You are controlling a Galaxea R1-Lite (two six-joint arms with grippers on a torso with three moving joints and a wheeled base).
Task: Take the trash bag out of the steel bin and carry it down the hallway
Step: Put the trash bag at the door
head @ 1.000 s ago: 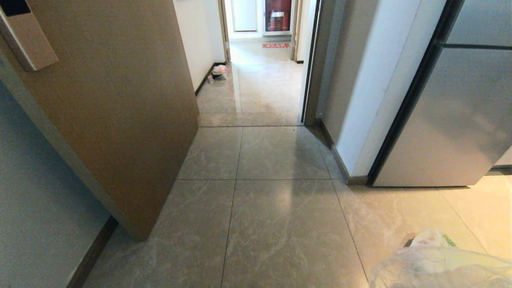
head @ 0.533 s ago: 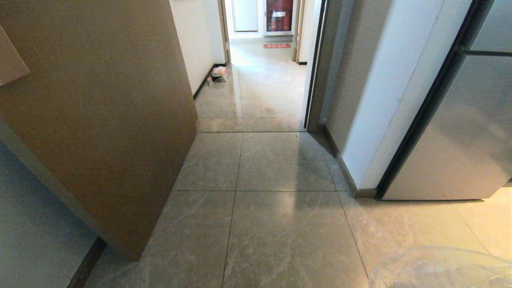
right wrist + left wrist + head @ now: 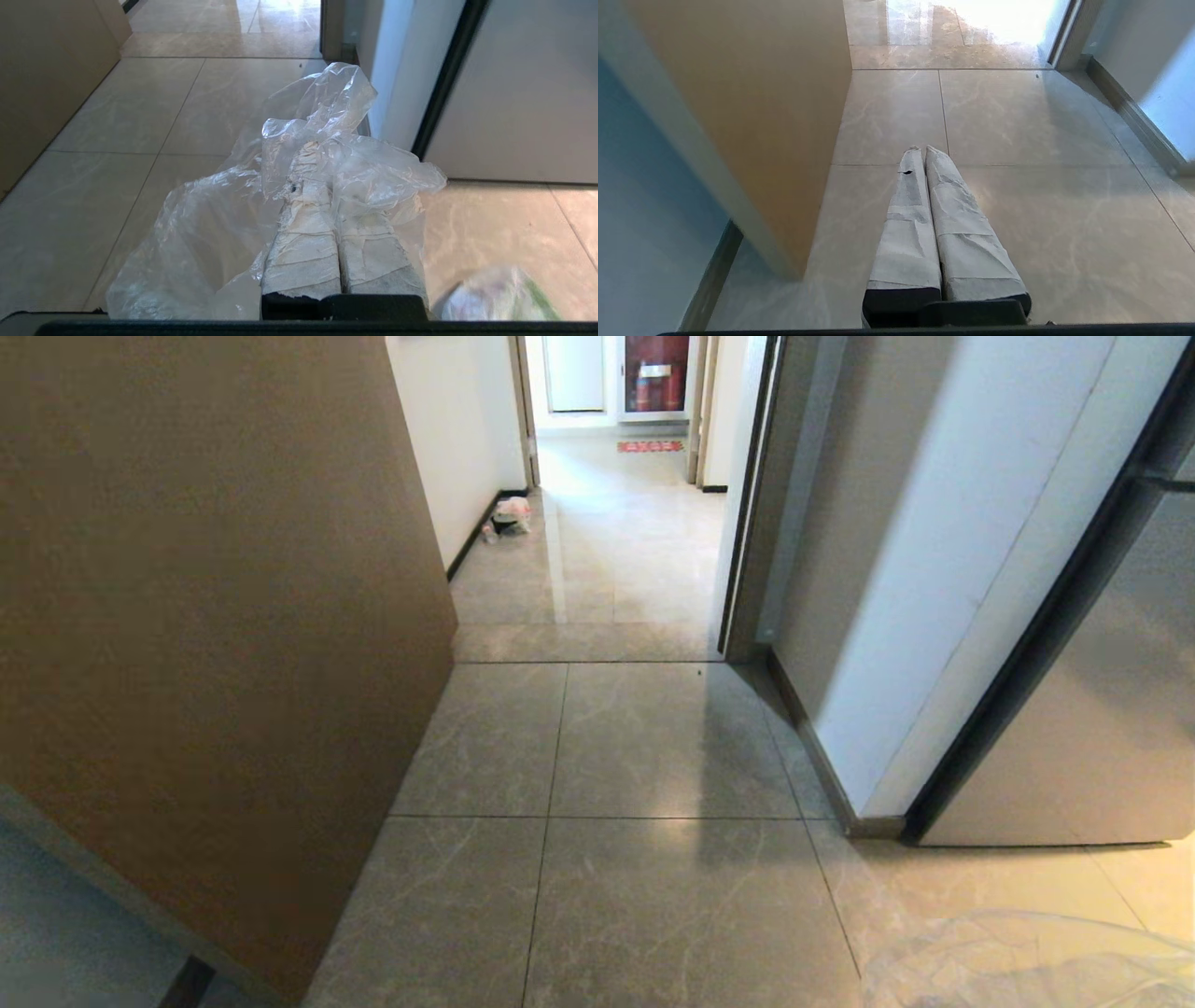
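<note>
The trash bag [image 3: 224, 219], clear and crinkly, hangs from my right gripper [image 3: 322, 154], which is shut on its gathered top. Plastic folds drape over the taped fingers [image 3: 303, 242]. In the head view only the bag's top [image 3: 1027, 961] shows, at the lower right corner. My left gripper [image 3: 923, 150] is shut and holds nothing; it hovers over the floor tiles beside the tan door. The hallway [image 3: 607, 551] runs straight ahead through a doorway, with grey marbled tiles and pale walls. The steel bin is out of view.
An open tan door [image 3: 215, 616] stands close on the left. A white wall corner [image 3: 896, 616] and a grey panel [image 3: 1102, 728] close in the right. A small heap of bags [image 3: 511, 515] lies by the far left wall. A white bag [image 3: 495, 294] lies on the floor at my right.
The whole head view has shifted: the door and the wall corner are nearer and lower in the picture. The white bag with green print has left the head view. Both arms have moved forward.
</note>
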